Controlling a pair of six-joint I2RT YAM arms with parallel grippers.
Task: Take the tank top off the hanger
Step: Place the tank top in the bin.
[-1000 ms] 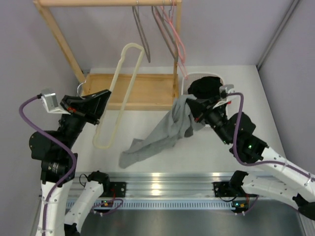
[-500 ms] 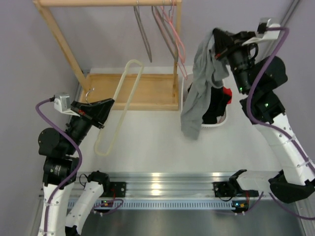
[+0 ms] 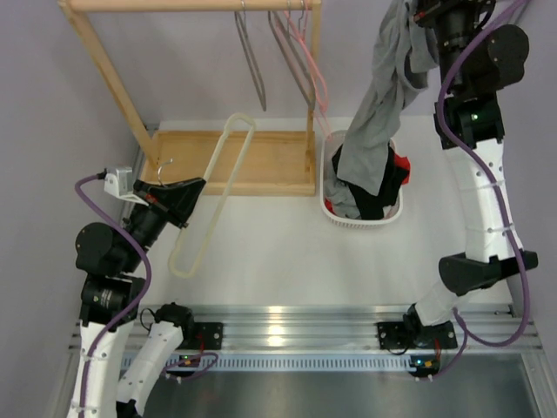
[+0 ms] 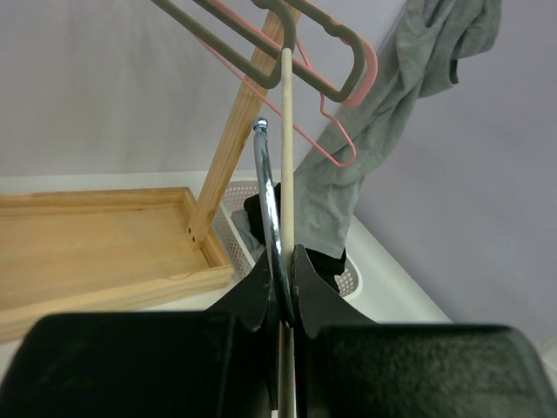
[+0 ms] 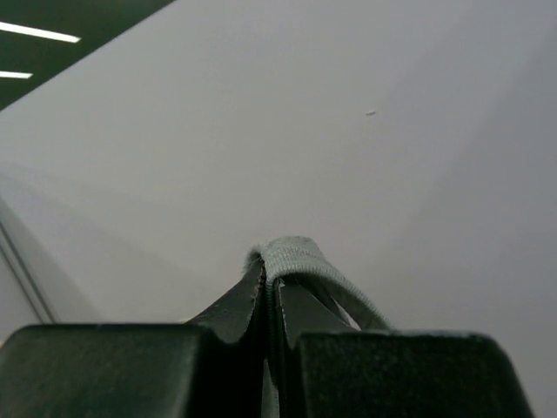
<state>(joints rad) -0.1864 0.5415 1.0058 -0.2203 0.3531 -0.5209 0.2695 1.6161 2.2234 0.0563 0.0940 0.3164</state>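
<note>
Your right hand [image 3: 421, 12], at the upper right of the overhead view, is clamped on a fold of the grey tank top [image 3: 383, 96]. The top hangs clear of every hanger, its lower end in the white basket [image 3: 365, 222]. Your left hand [image 4: 280, 261], at centre left, is closed on the cream hanger [image 4: 285, 131] at its metal hook [image 4: 265, 187].

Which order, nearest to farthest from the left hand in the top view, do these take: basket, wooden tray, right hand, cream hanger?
1. The cream hanger, gripped in the left hand itself.
2. The wooden tray, just behind that hand.
3. The basket, across to the right.
4. The right hand, in the top right corner, holding the tank top up.
</note>
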